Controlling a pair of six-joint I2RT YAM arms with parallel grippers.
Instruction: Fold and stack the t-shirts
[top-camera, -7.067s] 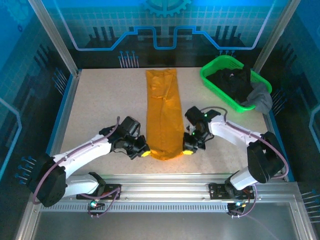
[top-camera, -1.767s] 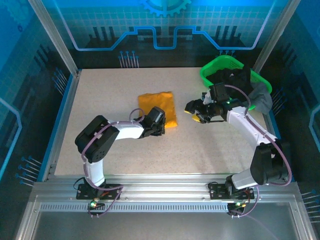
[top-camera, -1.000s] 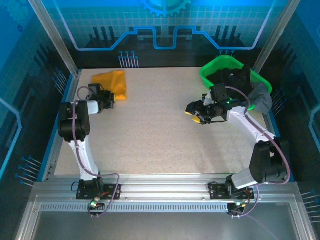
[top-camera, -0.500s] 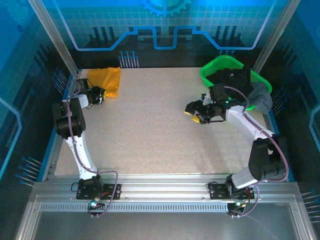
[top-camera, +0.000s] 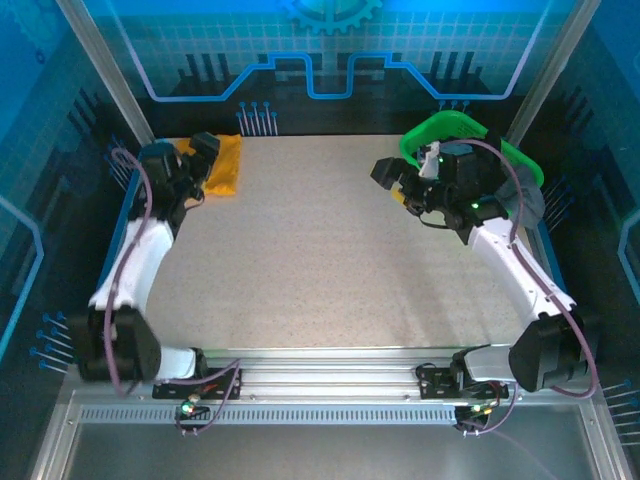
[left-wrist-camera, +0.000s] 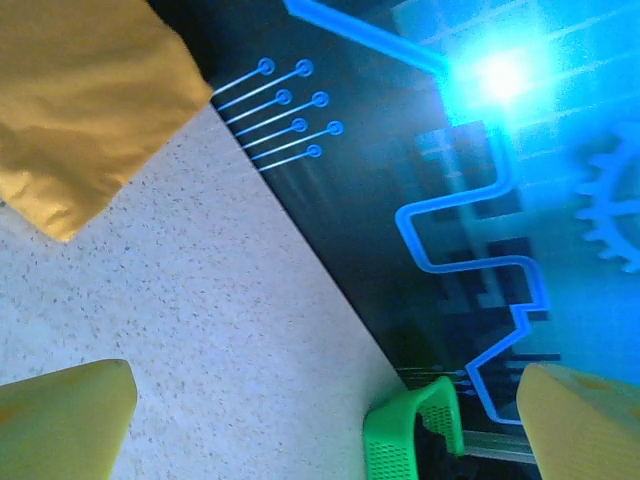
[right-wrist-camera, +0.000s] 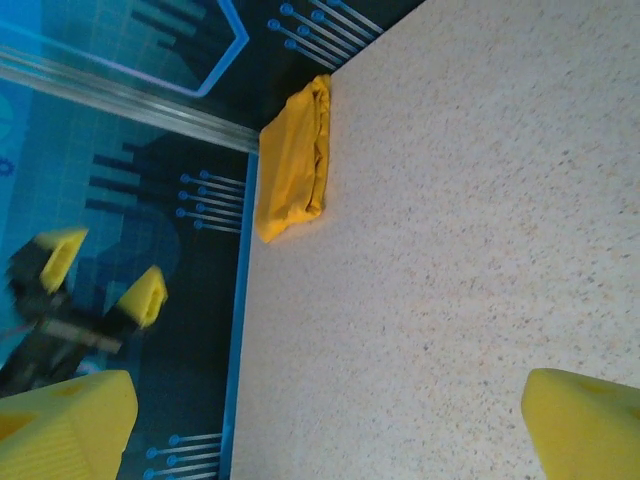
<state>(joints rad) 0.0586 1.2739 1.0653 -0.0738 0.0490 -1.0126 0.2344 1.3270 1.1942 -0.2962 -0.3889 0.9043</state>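
Observation:
One folded orange-yellow t-shirt (top-camera: 225, 165) lies flat in the table's far left corner. It also shows in the left wrist view as a t-shirt (left-wrist-camera: 80, 100) at the upper left, and in the right wrist view as a t-shirt (right-wrist-camera: 295, 160) by the blue edge. My left gripper (top-camera: 200, 158) hovers at the shirt's left side; in its own view the left gripper (left-wrist-camera: 320, 420) is open, with bare table between the yellow fingers (left-wrist-camera: 60, 425). My right gripper (top-camera: 393, 180) is raised beside the basket; its own view shows the right gripper (right-wrist-camera: 320, 420) open and holding nothing.
A bright green basket (top-camera: 455, 122) with dark clothes (top-camera: 485, 165) sits at the far right corner; its basket rim (left-wrist-camera: 415, 440) shows in the left wrist view. A blue rail (top-camera: 125, 220) lines the table's left edge. The speckled tabletop (top-camera: 300, 260) stretches between the arms.
The left gripper has opened and let go of the folded shirt, which stays in the far left corner. The right gripper has opened wider and lifted back toward the basket.

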